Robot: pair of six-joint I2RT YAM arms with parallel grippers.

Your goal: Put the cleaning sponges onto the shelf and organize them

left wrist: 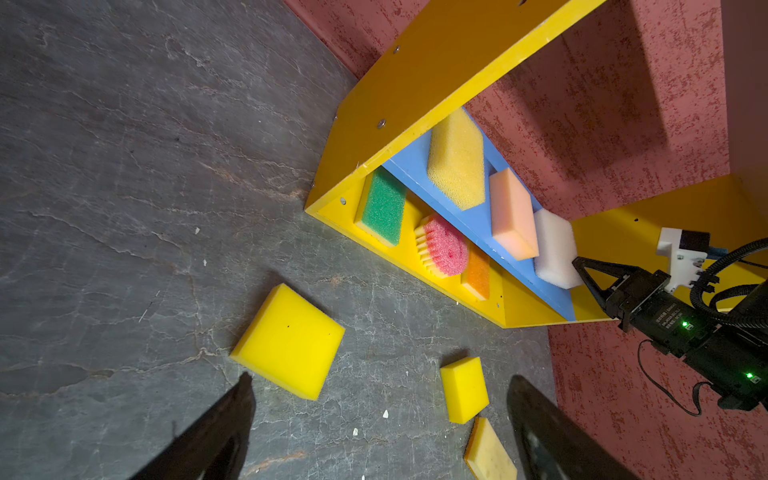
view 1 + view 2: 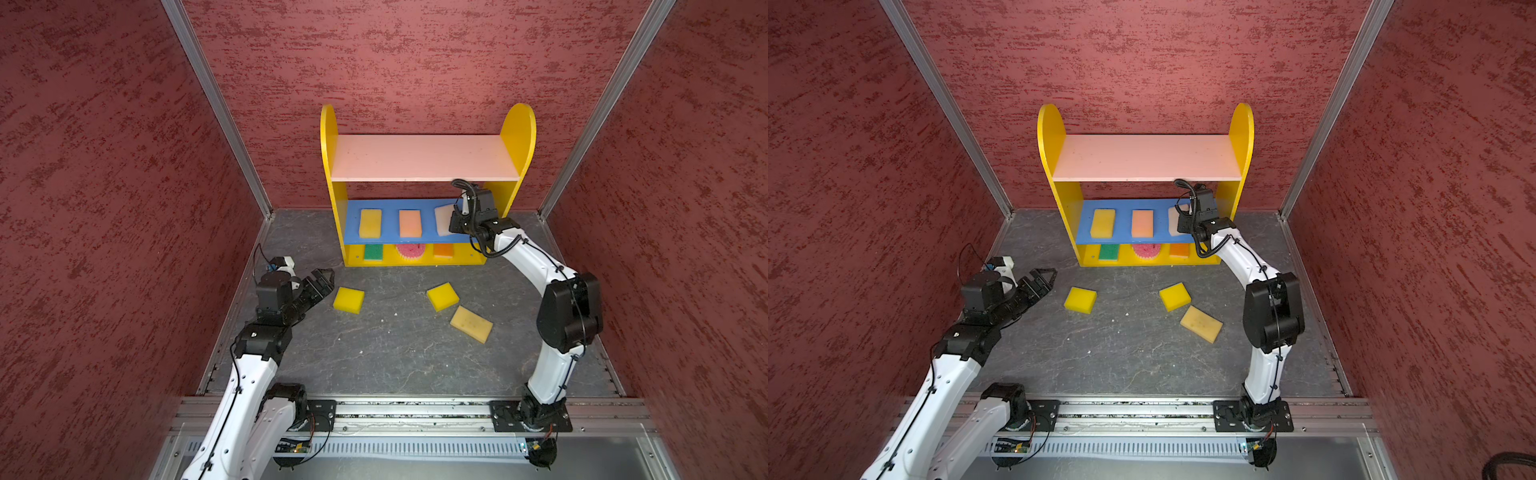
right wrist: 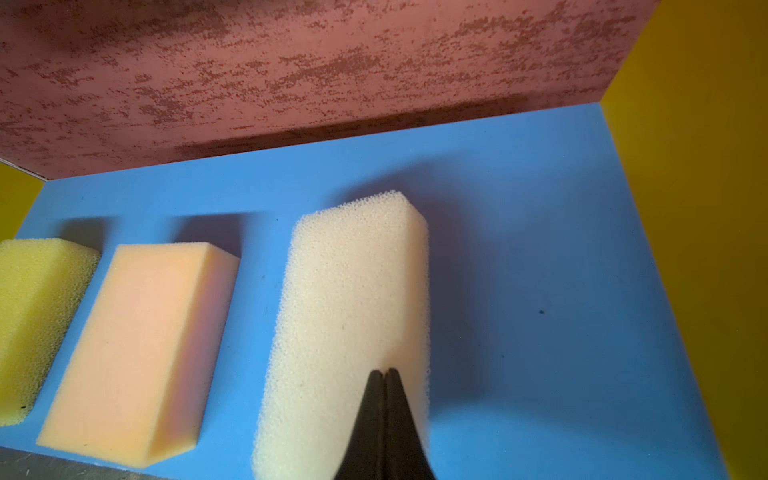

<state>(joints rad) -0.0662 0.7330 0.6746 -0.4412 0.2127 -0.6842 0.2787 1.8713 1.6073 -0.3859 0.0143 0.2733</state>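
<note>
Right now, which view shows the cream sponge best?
The right wrist view: the cream sponge appears large, flat on the blue board, the shut right gripper at its near end. Both top views show part of it behind that gripper; the left wrist view shows it small.

A robot lab cell: red panels (image 2: 104, 187) in aluminium posts (image 2: 216, 108) wall a slate floor (image 2: 395, 353) beneath the left fingers (image 1: 224, 436), and two arms (image 2: 249, 386) (white, black-jointed) bolt to a rail (image 2: 415, 411) behind them.
</note>
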